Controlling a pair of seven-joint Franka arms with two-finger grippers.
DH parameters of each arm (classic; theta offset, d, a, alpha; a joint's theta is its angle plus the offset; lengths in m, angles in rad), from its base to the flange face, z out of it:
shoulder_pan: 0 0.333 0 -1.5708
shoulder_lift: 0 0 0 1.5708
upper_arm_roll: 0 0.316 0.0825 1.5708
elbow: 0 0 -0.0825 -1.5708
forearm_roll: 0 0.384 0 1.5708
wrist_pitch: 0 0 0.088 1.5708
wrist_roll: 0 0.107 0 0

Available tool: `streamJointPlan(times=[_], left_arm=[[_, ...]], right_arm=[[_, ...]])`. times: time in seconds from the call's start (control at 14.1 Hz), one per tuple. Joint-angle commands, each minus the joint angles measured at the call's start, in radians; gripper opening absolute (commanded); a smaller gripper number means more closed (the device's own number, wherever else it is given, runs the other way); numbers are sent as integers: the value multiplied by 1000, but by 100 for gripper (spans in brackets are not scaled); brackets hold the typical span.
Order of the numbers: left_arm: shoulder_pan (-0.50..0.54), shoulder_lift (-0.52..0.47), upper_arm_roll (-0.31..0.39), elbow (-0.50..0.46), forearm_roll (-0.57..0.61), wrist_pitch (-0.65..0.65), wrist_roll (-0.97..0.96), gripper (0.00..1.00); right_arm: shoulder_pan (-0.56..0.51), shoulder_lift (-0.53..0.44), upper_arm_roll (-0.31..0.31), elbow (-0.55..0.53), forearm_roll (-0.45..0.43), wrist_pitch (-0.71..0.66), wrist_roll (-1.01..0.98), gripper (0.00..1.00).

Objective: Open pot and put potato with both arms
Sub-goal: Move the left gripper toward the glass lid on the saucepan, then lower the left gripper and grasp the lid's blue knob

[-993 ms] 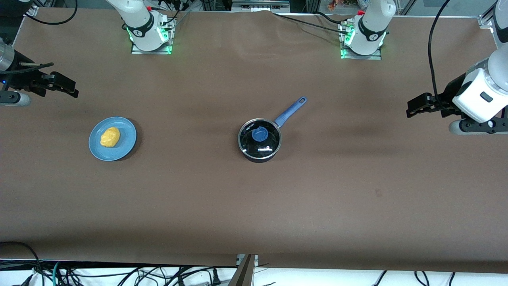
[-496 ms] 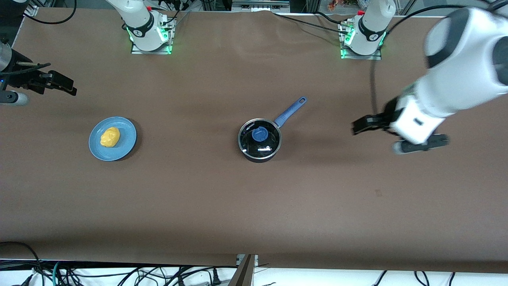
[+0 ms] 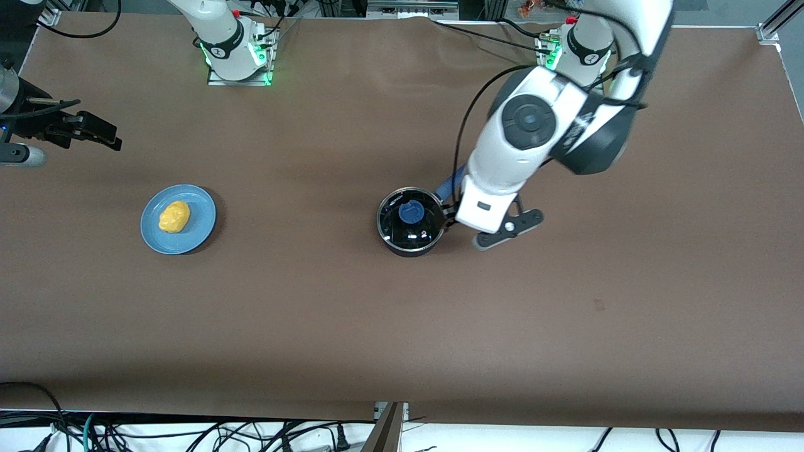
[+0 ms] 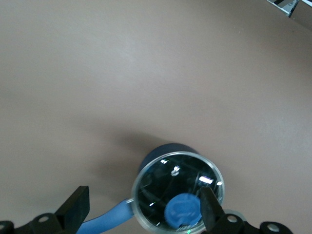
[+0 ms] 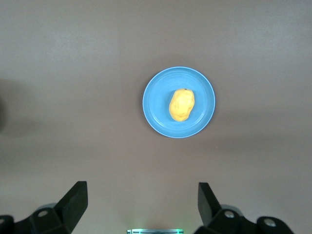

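Observation:
The black pot (image 3: 411, 235) stands mid-table with its glass lid (image 3: 394, 221) and blue knob (image 3: 411, 213) on. Its blue handle (image 3: 445, 187) is mostly hidden under the left arm. My left gripper (image 3: 448, 215) is open and empty over the pot's rim on the handle side. In the left wrist view (image 4: 142, 210) it straddles the lid (image 4: 161, 180), the knob (image 4: 183, 213) and the handle (image 4: 105, 222). The yellow potato (image 3: 174, 216) lies on a light-blue plate (image 3: 200, 227). My right gripper (image 3: 94, 135) waits open, farther from the camera than the plate. Its wrist view (image 5: 143, 207) shows the potato (image 5: 182, 105).
The plate (image 5: 156, 105) sits toward the right arm's end of the brown table (image 3: 402, 326). The two arm bases (image 3: 235, 53) (image 3: 575, 59) stand along the table's edge farthest from the camera. Cables hang off the nearest edge (image 3: 251, 433).
My left arm has swept from the left arm's end of the table to the pot and now hangs over its rim. The right arm has barely moved.

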Motion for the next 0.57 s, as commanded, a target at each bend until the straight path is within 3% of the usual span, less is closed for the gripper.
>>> streamJointPlan(times=[0.0, 0.21, 0.5], left_arm=[[-59, 82, 8, 21, 62, 79, -104, 100], [-107, 142, 7, 22, 141, 104, -202, 100], [-143, 174, 7, 16, 144, 145, -231, 100]], right_arm=[[-9, -11, 8, -4, -10, -20, -15, 100], [-9, -11, 8, -4, -10, -21, -15, 100], [-9, -11, 8, -4, -11, -24, -15, 100]])
